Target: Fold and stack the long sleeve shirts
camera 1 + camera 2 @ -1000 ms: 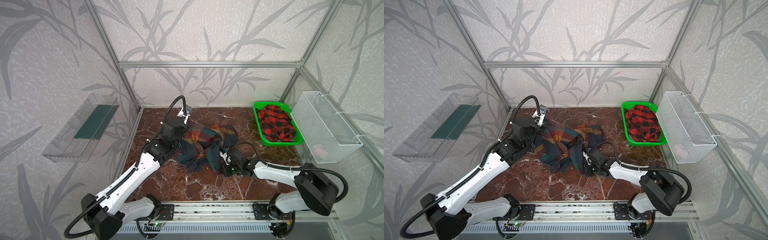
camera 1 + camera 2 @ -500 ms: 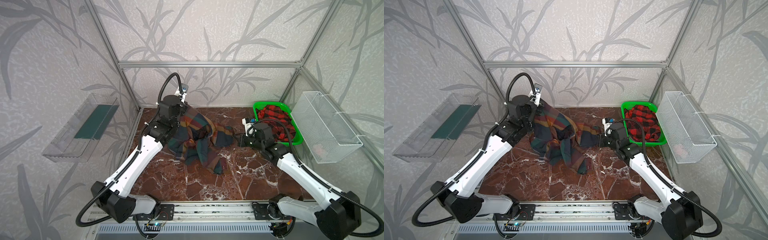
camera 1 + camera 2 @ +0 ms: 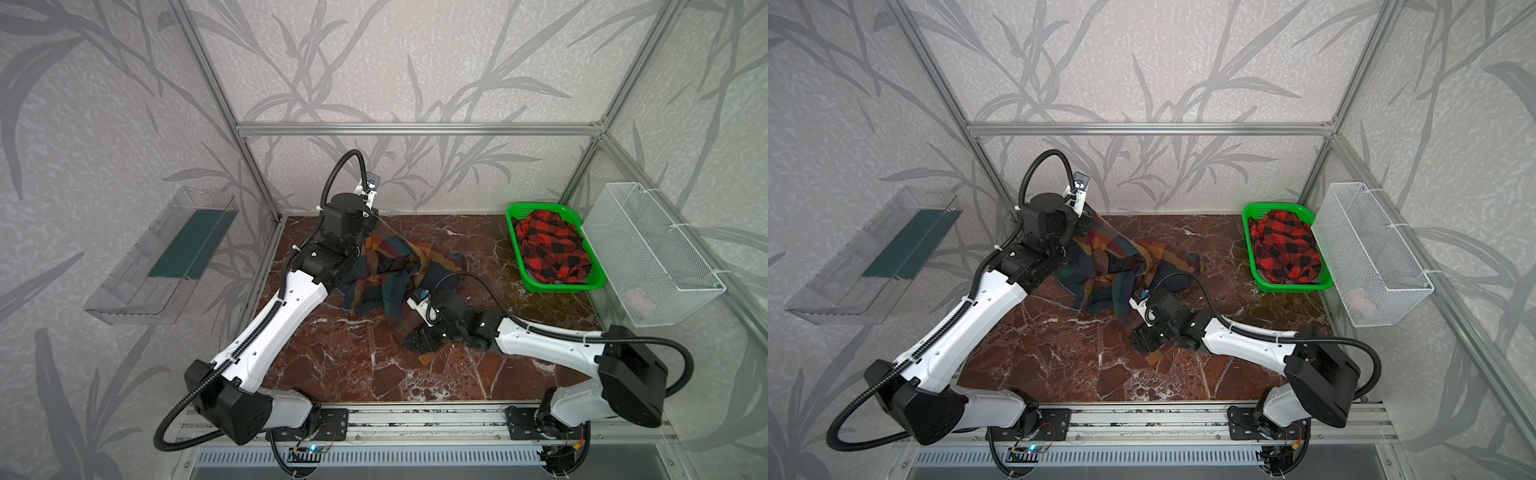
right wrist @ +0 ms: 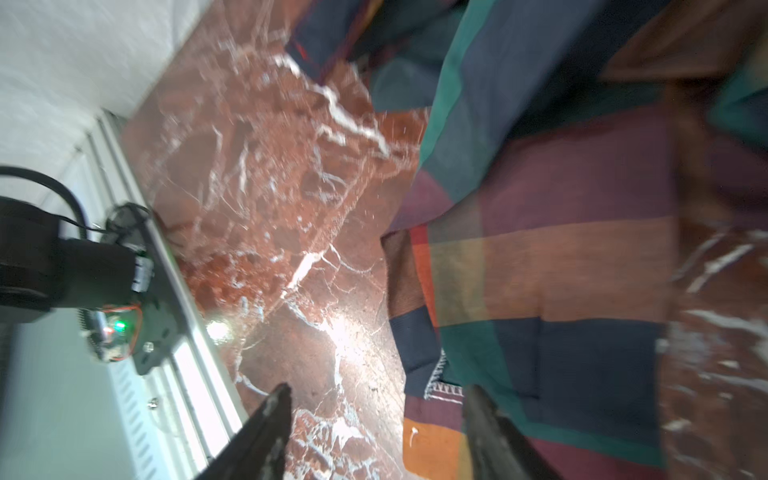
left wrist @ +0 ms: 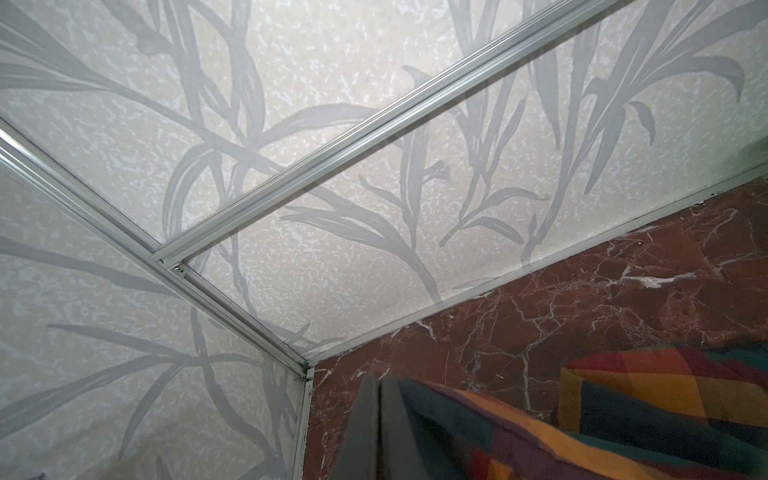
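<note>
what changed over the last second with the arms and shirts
The left gripper lifted the back end of the plaid shirt and still holds it up. The right gripper swung up toward the green basket, then dropped back to the shirt's front end, fingers now apart. The red check shirt stayed in the basket.

Leaf-patterned walls (image 3: 415, 62), aluminium frame (image 3: 415, 129), red marble floor (image 3: 353, 365)

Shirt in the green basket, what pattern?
Red-and-black check shirt; shows best in a top view.
</note>
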You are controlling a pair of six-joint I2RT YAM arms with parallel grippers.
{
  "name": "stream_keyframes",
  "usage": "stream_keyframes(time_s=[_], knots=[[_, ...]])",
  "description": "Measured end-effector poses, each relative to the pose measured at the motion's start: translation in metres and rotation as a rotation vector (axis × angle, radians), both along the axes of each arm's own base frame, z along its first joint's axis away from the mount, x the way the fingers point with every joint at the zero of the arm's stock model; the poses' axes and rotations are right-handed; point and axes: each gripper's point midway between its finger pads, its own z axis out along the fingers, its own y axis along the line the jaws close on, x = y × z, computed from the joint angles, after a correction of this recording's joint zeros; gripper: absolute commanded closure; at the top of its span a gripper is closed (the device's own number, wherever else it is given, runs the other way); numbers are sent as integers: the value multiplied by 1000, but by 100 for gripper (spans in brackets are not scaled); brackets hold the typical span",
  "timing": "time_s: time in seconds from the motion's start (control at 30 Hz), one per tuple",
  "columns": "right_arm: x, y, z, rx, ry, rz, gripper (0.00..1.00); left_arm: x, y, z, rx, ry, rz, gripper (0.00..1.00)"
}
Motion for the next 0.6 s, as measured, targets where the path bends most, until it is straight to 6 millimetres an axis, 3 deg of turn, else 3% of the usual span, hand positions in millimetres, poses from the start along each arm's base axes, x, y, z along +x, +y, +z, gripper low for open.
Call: stream_keyframes(time_s=[0.17,0.43,0.6], knots=[[-6,21,-34,-107,-14,10,31,-2,1,2,-11,-1,-1,100],[15,34,-51,-161,-70,-71,36,-7,3,3,-17,-5,0,100],[25,30,-72,-229,-94,-114,49,-7,3,3,-18,-5,0,100]])
